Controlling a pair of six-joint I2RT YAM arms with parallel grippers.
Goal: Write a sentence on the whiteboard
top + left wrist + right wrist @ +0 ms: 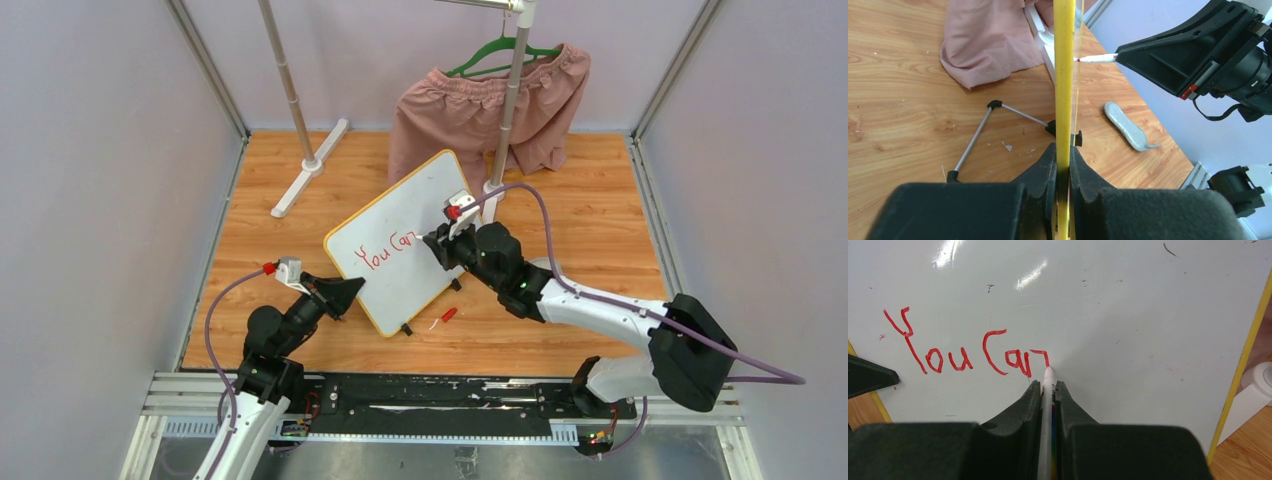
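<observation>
Right gripper [1048, 386], bottom centre of the right wrist view: jaws drawn narrow and clamped on a white marker [1047, 410], whose red tip touches the whiteboard [1128, 315] at the foot of a hooked stroke. The sentence [963, 352], in red in the left half of that view, reads "You Ca" followed by this stroke. Left gripper [1064, 156], bottom centre of the left wrist view: jaws pinched onto the board's yellow frame, which appears there edge-on as a vertical strip up the middle of the frame. In the top view the board sits at the centre of the frame, turned diagonally, with the left gripper at its lower-left edge and the right gripper against its face from the right. A red cap [447, 315] lies on the wooden table [600, 210] to the right of the board's lower corner. Pink shorts [480, 115] hang at upper centre, behind the board.
</observation>
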